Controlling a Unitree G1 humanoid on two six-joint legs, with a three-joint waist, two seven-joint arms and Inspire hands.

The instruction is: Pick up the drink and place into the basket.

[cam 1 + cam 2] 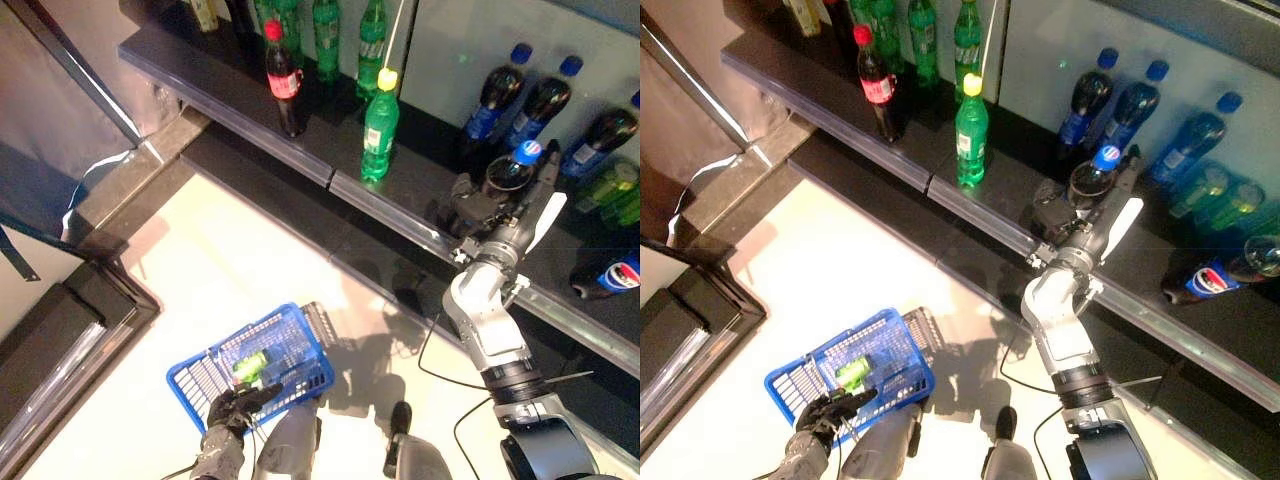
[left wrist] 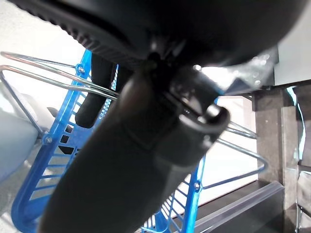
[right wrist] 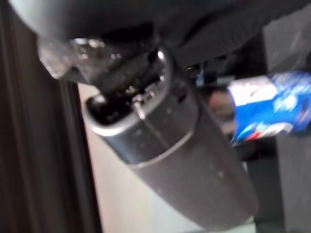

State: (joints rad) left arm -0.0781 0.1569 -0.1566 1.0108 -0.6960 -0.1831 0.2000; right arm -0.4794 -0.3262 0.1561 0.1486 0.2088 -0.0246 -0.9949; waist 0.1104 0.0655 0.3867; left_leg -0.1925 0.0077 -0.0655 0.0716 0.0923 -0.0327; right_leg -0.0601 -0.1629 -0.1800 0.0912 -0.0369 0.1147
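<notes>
A dark cola bottle with a blue cap (image 1: 512,168) stands at the front of the black shelf (image 1: 400,190). My right hand (image 1: 478,215) is up against its lower part, with the white-covered thumb on the bottle's right side. The right wrist view shows the bottle's blue label (image 3: 269,114) just past the thumb. Down on the floor, a blue basket (image 1: 200,378) holds a small green drink (image 1: 250,364). My left hand (image 1: 235,408) is shut on the basket's wire handle (image 2: 43,77).
Other bottles stand along the shelf: a green one with a yellow cap (image 1: 380,125), a red-capped cola (image 1: 284,85), more blue-capped colas (image 1: 540,105) behind, and one more at the right (image 1: 612,275). A dark counter edge (image 1: 70,310) lies to the left.
</notes>
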